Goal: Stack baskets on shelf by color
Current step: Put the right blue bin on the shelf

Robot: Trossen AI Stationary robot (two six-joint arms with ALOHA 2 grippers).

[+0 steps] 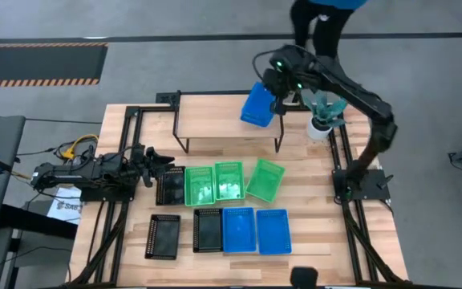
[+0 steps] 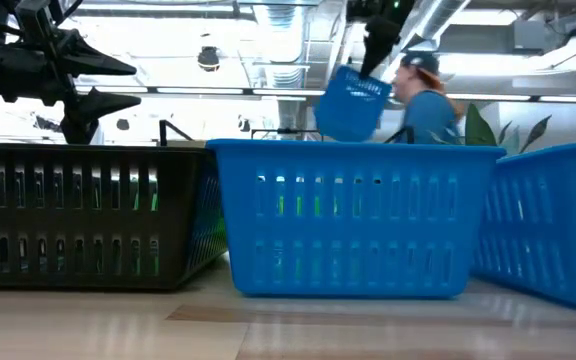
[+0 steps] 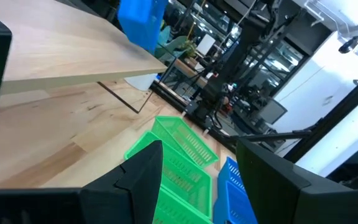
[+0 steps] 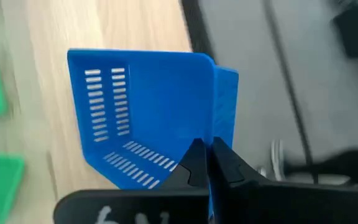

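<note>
My right gripper (image 1: pixel 278 101) is shut on a blue basket (image 1: pixel 257 105), carried in the air over the right end of the shelf (image 1: pixel 215 120), a light wood top on black legs. Two blue baskets (image 1: pixel 255 231) and two black ones (image 1: pixel 184 234) lie in the near row. Three green baskets (image 1: pixel 229 181) and a third black basket (image 1: pixel 169 185) lie in the row behind. My left gripper (image 1: pixel 156 164) is open, hovering at the black basket's left edge. In the low view the carried blue basket (image 2: pixel 353 103) hangs tilted. My right gripper (image 4: pixel 207 150) pinches one short side wall of the blue basket at its rim (image 4: pixel 222 106), one finger inside and one outside. The fingers come from above. The basket is lifted clear and hangs tilted below them, its hollow side toward the wrist camera.
A white cup with a teal plant (image 1: pixel 324 119) stands at the table's far right corner, close beside the right arm. A person (image 1: pixel 323 20) stands beyond the far edge. Black frame rails (image 1: pixel 119 160) run along both table sides. Cables and papers lie left of the table.
</note>
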